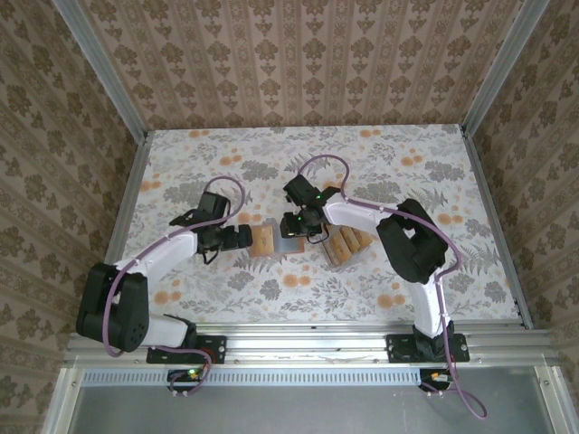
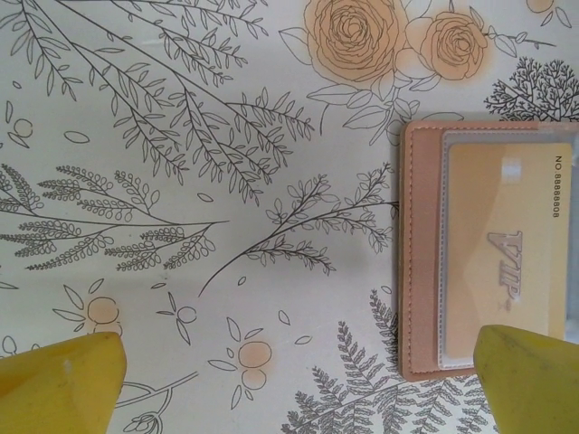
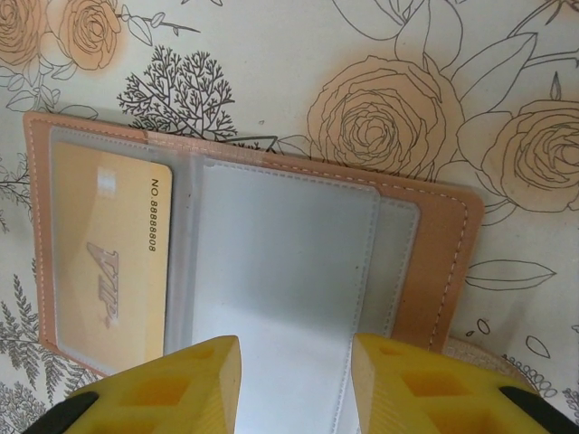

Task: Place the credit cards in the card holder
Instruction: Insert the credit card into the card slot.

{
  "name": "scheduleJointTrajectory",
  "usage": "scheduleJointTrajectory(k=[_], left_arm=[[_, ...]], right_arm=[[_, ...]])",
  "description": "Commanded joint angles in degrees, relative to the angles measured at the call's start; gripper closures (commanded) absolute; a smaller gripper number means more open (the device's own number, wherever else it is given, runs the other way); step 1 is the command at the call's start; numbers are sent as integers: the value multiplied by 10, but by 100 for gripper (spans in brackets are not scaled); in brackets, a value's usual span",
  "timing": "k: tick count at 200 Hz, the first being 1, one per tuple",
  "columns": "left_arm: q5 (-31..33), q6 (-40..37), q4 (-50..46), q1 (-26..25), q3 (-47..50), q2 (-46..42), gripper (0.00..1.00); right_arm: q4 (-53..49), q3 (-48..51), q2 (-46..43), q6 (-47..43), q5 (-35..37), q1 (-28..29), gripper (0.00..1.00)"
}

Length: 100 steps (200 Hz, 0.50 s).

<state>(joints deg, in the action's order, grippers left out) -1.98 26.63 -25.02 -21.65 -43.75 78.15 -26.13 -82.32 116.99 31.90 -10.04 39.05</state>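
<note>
The card holder (image 1: pixel 271 240) lies unfolded on the flowered table between my two grippers. One tan card (image 3: pixel 113 262) marked VIP sits in its left clear pocket, and grey clear sleeves (image 3: pixel 280 262) cover its middle. My right gripper (image 3: pixel 297 384) hangs over those sleeves with its jaws partly apart and nothing pinched between them. My left gripper (image 2: pixel 298 389) is wide open over bare tablecloth, just left of the card holder (image 2: pixel 421 253), where the pocketed card (image 2: pixel 507 262) shows. Several loose credit cards (image 1: pixel 348 242) lie fanned to the right of the right gripper (image 1: pixel 303 226).
The table (image 1: pixel 226 172) has a floral printed cover with flat orange flower blotches. Metal frame rails (image 1: pixel 298 327) run along its front and sides, and patterned walls stand behind. The right arm's cable (image 1: pixel 317 163) loops above the card holder.
</note>
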Motion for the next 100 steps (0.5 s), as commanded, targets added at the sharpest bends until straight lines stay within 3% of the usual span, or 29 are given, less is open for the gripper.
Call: scheduleJointTrajectory(k=[1, 65, 100], left_arm=[[-10, 9, 11, -4, 3, 0, 0], [7, 21, 33, -41, 11, 11, 0], [39, 22, 42, -91, 16, 9, 0]], right_arm=[[-5, -15, 24, 11, -18, 6, 63], [16, -19, 40, 23, -29, 16, 63], [29, -9, 38, 31, -35, 16, 63]])
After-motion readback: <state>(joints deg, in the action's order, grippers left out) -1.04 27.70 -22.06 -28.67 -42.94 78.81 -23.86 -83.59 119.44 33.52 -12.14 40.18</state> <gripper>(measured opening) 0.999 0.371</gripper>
